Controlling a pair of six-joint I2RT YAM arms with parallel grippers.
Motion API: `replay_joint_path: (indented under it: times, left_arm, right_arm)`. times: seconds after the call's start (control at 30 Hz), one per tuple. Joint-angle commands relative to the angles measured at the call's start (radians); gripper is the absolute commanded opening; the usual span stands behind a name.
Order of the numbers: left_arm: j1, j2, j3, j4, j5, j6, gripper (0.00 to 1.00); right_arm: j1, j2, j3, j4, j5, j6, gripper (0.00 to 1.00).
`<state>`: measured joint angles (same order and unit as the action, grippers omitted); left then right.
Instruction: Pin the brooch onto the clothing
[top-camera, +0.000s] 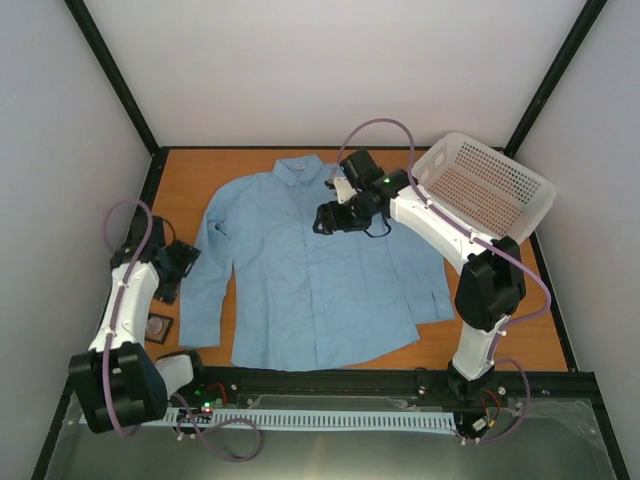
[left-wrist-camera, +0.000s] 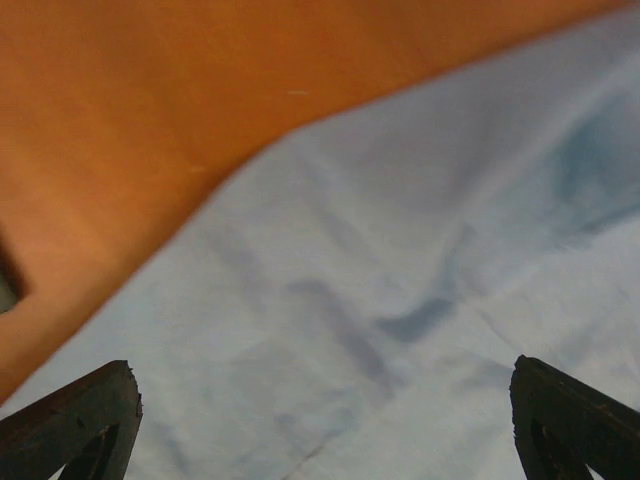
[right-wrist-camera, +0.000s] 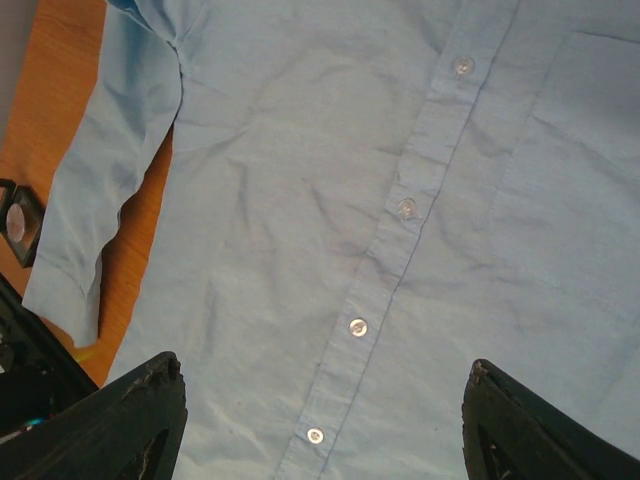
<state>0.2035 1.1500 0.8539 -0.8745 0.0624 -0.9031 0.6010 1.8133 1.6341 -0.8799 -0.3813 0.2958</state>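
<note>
Where the orange wooden table meets white walls and black frame posts, the shirt lies flat, front up. Brooch sits in a black tray just beside the shirt's cuff, left-arm side. White basket tilts beyond its opposite shoulder. Left gripper over the sleeve and right gripper over the chest are both spread wide, empty.
</note>
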Motion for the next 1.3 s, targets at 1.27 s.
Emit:
replay_joint_path:
  times: [1.27]
  left_arm:
    - [0.342,0.006,-0.152,-0.009,-0.261,-0.165,0.85]
  right_arm:
    - [0.025,0.0,-0.018,-0.082,-0.027,-0.041,0.77]
